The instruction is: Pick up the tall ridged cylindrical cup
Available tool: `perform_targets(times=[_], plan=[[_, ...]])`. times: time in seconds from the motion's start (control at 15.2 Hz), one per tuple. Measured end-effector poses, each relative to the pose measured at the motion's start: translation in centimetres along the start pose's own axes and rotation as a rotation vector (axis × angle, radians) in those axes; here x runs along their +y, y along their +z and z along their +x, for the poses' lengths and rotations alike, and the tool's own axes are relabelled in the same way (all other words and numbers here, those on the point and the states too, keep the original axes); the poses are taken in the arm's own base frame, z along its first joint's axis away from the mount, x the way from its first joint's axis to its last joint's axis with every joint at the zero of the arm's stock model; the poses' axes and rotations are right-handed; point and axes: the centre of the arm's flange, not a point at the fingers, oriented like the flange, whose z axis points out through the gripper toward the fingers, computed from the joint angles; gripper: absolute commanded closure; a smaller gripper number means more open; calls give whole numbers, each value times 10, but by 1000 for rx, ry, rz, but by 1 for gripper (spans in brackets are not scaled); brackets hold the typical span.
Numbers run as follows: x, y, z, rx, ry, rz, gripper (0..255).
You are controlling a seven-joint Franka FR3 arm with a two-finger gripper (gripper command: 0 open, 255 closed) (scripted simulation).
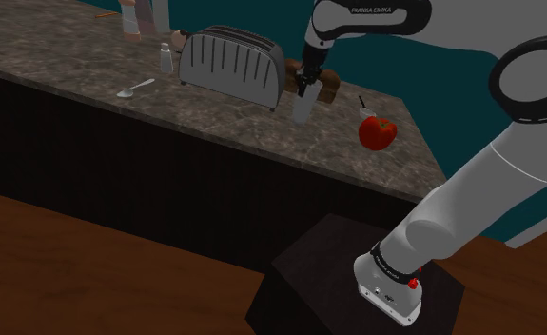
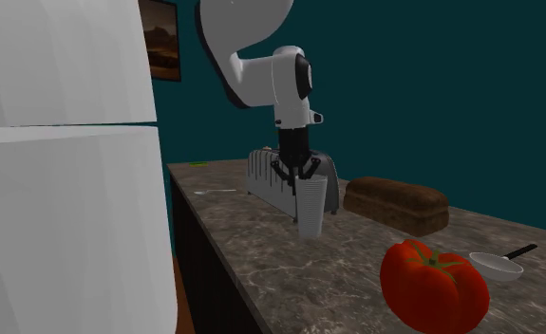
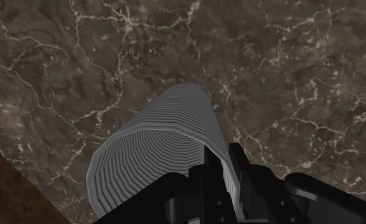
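The tall ridged cup (image 1: 302,110) (image 2: 311,211) is pale grey and upright, on the dark marble counter (image 1: 81,67) in front of the toaster. My black gripper (image 1: 306,88) (image 2: 297,176) (image 3: 221,163) comes down on it from above. In the wrist view one finger (image 3: 208,181) is inside the cup (image 3: 168,140) and the other is outside, pinching the wall at the rim. The cup's base is at or just above the countertop; I cannot tell which.
A silver toaster (image 1: 231,65) (image 2: 266,176) stands close behind the cup, with a brown loaf (image 2: 396,203) beside it. A red tomato (image 1: 378,132) (image 2: 434,285) and a small ladle (image 2: 497,265) lie near the counter's end. A spoon (image 1: 136,88) and a shaker (image 1: 166,60) are further along.
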Motion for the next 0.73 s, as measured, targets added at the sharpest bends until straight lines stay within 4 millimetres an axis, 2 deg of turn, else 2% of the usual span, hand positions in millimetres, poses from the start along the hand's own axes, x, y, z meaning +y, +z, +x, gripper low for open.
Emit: perform_targets(times=[0.73], plan=[[6,-56,4,0,0,0,255]])
